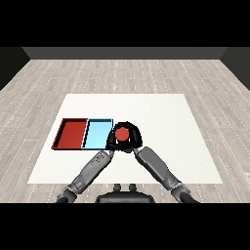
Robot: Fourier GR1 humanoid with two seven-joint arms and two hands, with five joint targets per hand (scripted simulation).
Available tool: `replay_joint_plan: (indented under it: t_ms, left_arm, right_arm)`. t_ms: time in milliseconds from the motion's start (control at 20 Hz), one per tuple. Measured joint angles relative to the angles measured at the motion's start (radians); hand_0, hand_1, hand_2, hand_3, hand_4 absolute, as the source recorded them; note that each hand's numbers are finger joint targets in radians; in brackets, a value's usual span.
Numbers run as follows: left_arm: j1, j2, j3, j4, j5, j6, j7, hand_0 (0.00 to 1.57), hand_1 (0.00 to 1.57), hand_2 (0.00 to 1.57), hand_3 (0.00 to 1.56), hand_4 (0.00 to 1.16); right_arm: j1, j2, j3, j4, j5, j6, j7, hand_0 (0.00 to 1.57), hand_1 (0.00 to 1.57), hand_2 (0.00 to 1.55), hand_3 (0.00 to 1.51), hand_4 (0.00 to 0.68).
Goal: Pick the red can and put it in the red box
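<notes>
The right robot hand (133,136) sits near the middle of the desk, its black fingers arched up and over the red can (121,133) and curled round it on the far and right sides. The can shows its round red top, framed by the dark fingers, and it stands just to the right of the light blue tray (97,135), outside both trays. Whether its base touches the desk or is lifted off it cannot be told from this view.

The left robot hand (111,141) is pressed close against the can's left side, between the can and the near right corner of the light blue tray. Its fingers merge with the dark mass around the can, so whether they are straight or curled cannot be told.

Both grey forearms (156,166) run from the lower corners inward and converge toward the can, forming a wide upside-down V.

To the left, the 2 trays lie side by side and touching: the light blue tray next to the can, and the red tray (71,134) beyond it, farther left. Both have dark rims and nothing in them.

The white desk (166,117) spreads around everything, and past its edges lies a pale wood-plank floor (215,83).
</notes>
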Motion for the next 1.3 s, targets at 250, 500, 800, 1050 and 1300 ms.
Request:
replay_joint_plan:
  t_ms: [250,500,800,1050,1300]
  left_arm:
    - [-0.003,-0.003,-0.002,-0.002,0.014,-0.009,-0.006,1.57,1.57,1.57,1.49,1.14]
    - [-0.014,-0.009,-0.003,-0.01,0.018,-0.002,0.003,1.57,1.57,1.57,1.49,1.15]
    - [-0.007,-0.033,0.002,-0.004,-0.015,-0.017,0.005,1.57,1.57,1.57,1.48,1.15]
    - [0.026,-0.035,0.009,-0.007,-0.036,-0.043,0.016,1.57,1.57,1.57,1.48,1.14]
    - [0.067,-0.037,0.027,0.006,-0.015,-0.061,-0.019,1.57,1.57,1.57,1.49,1.12]
  right_arm:
    - [0.023,0.0,-0.003,-0.031,-0.016,0.039,-0.002,0.0,0.0,0.0,0.0,0.0]
    - [0.04,0.006,-0.027,-0.062,0.018,0.069,0.018,0.0,0.0,0.0,0.0,0.0]
    - [0.063,0.001,-0.055,-0.095,0.059,0.101,0.027,0.0,0.0,0.0,0.0,0.0]
    - [0.067,-0.011,-0.102,-0.128,0.111,0.108,0.051,0.0,0.0,0.0,0.0,0.0]
    - [0.085,-0.046,-0.159,-0.272,0.138,0.095,0.116,0.0,0.0,0.0,0.0,0.0]
